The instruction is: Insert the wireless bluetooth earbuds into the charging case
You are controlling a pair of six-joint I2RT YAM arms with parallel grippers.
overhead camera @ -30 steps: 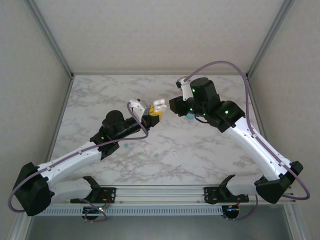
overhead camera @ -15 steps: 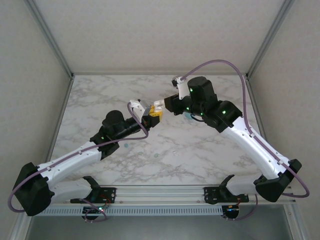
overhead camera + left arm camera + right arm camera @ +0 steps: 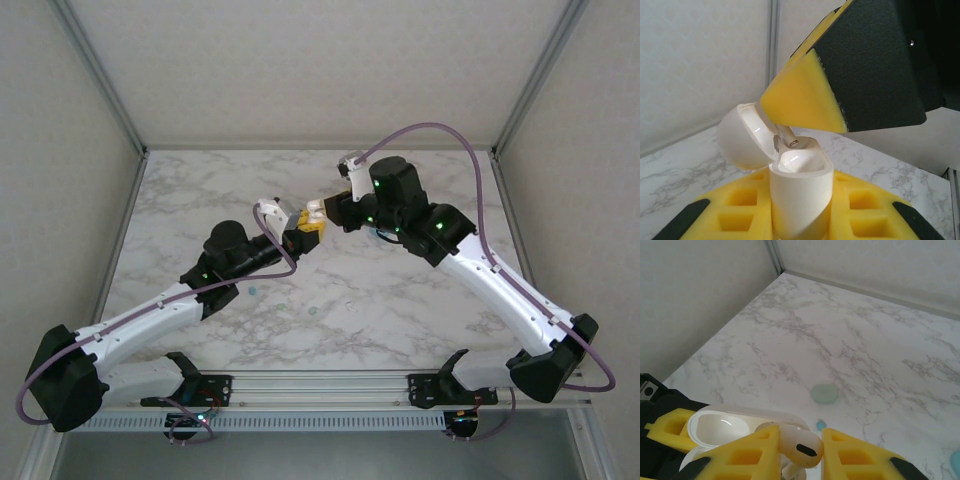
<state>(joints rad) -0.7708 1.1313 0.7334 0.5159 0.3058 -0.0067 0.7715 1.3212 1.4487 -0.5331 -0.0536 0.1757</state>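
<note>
Pincers stood tip to tip overhead, left pincer (image 3: pixel 306 232) and right pincer (image 3: pixel 320 211), above the counter (image 3: pixel 380 300). Left wrist view: left pincer clamped the open charging case (image 3: pixel 801 195), an earbud (image 3: pixel 787 137) stem at its mouth. Right wrist view added right pincer pinching the head; probably light, slick, best held there.

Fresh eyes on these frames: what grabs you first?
The two grippers meet above mid-table: the left gripper clamps an open white charging case, lid flipped back. The right gripper pinches a white earbud right over the case's mouth, stem toward it. A mint-green piece lies on the marble table beyond.
</note>
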